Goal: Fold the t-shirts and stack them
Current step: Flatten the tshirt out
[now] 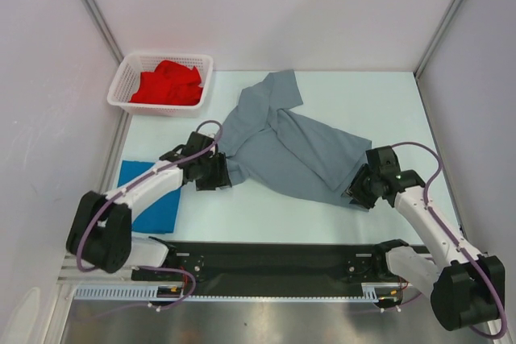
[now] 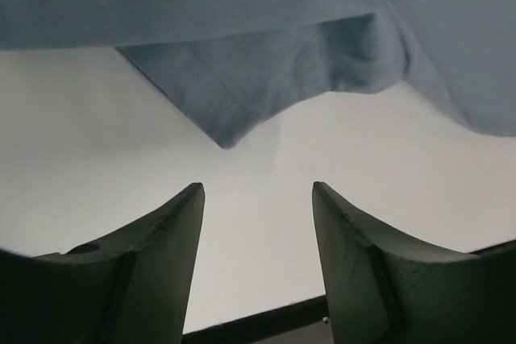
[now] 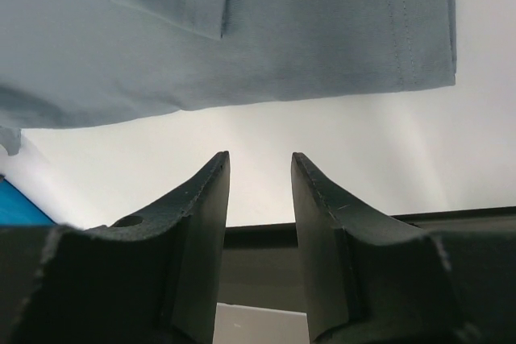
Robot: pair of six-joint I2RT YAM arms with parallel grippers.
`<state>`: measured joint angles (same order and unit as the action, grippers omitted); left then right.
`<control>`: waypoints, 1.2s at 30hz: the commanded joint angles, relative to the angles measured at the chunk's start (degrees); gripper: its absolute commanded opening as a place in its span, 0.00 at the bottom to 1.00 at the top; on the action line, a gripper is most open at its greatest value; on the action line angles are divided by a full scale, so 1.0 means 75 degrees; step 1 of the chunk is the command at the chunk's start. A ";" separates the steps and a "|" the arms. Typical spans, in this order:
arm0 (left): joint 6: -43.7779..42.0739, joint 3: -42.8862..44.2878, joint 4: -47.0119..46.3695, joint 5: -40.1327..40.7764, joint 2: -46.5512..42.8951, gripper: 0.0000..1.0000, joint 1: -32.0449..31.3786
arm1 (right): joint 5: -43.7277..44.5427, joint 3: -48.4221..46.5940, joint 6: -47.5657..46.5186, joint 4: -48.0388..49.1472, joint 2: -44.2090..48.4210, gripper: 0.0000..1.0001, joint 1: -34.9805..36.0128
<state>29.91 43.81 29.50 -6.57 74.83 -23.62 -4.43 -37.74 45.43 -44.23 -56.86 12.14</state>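
"Left tool [image 2: 258, 191], how does it stand?"
"Its two fingers are apart and nothing is between them. It is low over the counter [image 1: 266, 215], and a corner of the grey t-shirt [image 1: 290, 147] lies just in front of the fingertips, not touching them."
"And the right tool [image 3: 260, 159]?"
"Also with the fingers apart, with a narrower gap, and nothing held. It is at the right end of the grey t-shirt, and the hemmed edge lies just ahead of it. The grey t-shirt lies spread and wrinkled in the middle of the counter, with one sleeve toward the far side. The red t-shirt [image 1: 168, 84] is crumpled inside the white basket [image 1: 121, 82] at the far left corner. The blue t-shirt [image 1: 157, 213] lies flat at the near left — the left arm reaches over it"
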 commanded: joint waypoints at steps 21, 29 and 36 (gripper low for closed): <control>0.0345 0.0790 -0.0103 0.0851 0.1322 0.00 -0.0611 | -0.0078 -0.0125 -0.0268 -0.0244 0.0738 0.42 -0.0154; 0.2105 0.1610 0.1539 0.1356 0.0055 0.00 -0.2698 | -0.0195 -0.0031 -0.0444 -0.0232 0.0796 0.43 -0.0177; 0.2106 0.1799 0.2289 0.2070 -0.0869 0.42 -0.2746 | -0.0429 -0.0136 -0.0608 -0.0115 0.0528 0.43 -0.0189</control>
<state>43.75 55.53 41.95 4.12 73.12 -44.47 -6.39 -37.74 42.26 -45.52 -52.05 11.00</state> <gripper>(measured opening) 0.341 0.432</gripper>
